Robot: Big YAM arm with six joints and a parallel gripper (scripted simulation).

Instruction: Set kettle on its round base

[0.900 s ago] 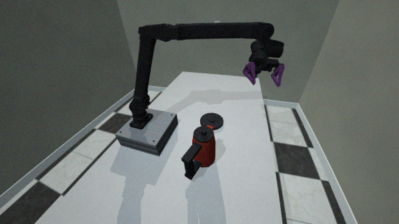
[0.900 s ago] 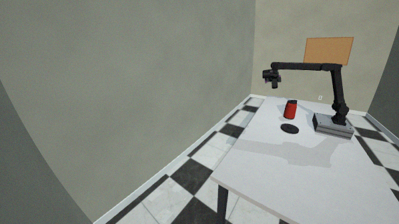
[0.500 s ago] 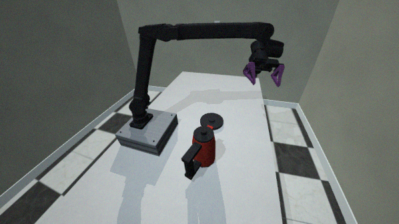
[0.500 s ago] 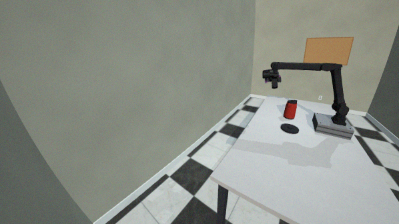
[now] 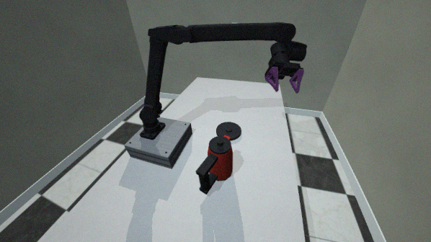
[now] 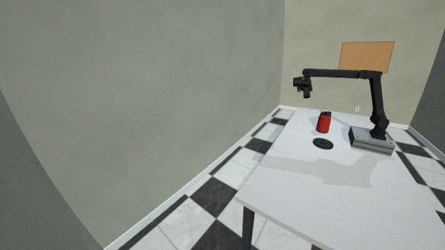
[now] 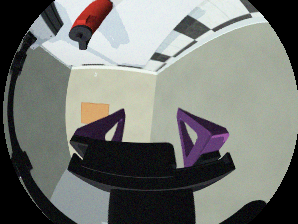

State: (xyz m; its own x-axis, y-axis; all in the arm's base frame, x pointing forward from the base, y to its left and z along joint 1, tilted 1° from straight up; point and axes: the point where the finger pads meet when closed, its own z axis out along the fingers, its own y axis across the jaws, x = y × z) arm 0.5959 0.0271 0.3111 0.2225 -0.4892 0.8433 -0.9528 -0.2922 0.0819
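Note:
The red kettle [image 5: 221,160] [image 6: 324,122] [image 7: 93,16] stands upright on the white table [image 5: 259,189] [image 6: 335,195], with its black lid on top and its black handle [image 5: 206,173] pointing toward the top camera. The round black base [image 5: 229,130] [image 6: 322,143] lies flat on the table just beside the kettle, stud up, and the kettle is not on it. My gripper [image 5: 285,79] [image 6: 306,91] [image 7: 149,132] has purple fingers that stand apart with nothing between them. It hangs high in the air, far above and beyond the kettle and base.
The arm's grey mount block [image 5: 160,145] [image 6: 370,140] sits on the table near the kettle. Beyond the table edges is a checkered floor [image 5: 317,167] [image 6: 219,180], with walls close by. An orange panel [image 6: 366,56] hangs on the far wall.

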